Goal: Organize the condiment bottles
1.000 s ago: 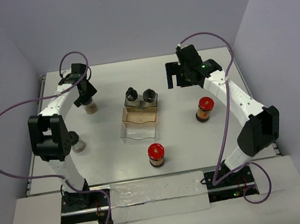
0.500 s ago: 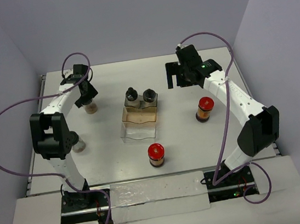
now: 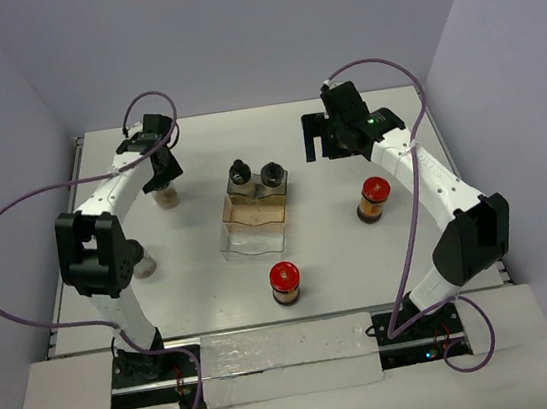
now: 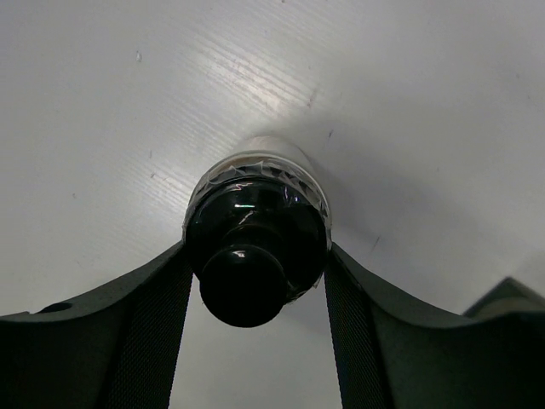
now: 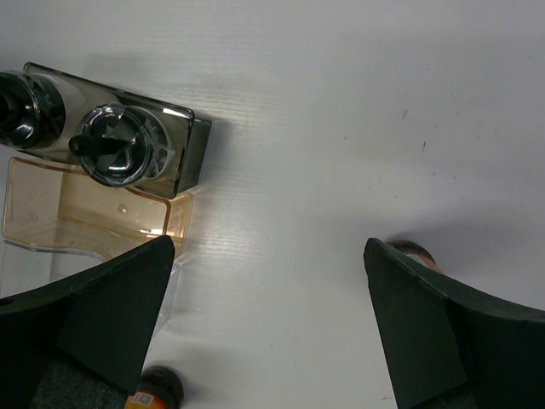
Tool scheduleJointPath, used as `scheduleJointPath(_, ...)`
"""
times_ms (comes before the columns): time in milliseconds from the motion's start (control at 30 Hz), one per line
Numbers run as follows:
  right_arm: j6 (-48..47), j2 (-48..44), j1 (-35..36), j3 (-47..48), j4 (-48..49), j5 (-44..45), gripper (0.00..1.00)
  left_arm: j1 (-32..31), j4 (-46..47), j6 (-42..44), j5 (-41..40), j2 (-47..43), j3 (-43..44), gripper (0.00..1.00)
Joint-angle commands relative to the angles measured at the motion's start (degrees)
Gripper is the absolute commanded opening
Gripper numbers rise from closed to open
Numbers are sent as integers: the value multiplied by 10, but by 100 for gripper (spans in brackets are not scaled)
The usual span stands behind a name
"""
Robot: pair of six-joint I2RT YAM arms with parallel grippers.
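White table (image 3: 340, 246) carries a tray (image 3: 243, 241) holding two jars (image 3: 271, 175); left gripper (image 4: 255, 256) clamps a third jar (image 4: 255, 209), right gripper (image 5: 268, 247) gapes.

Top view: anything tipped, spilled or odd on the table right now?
Nothing stands out. Two black-capped jars stand upright at the tray's far end. Both red-capped jars stand upright on the table, as does the jar by the left arm, which is partly hidden. The left pincer grips a fourth black-capped jar, also upright. No spill visible.
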Motion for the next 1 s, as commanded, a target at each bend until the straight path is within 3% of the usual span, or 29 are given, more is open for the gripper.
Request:
scheduleJointPath(0,-1,-7,-1,7,10,3,100,-25,-24,51,-18,-90,45,10)
scheduleJointPath(300,-1,-4,1,11,10,3,100,-63,-49,83,36,-177,37,10)
scheduleJointPath(967,-1,-30,-1,-14,13,47,100,-202,-43,87,117,-197,12,10)
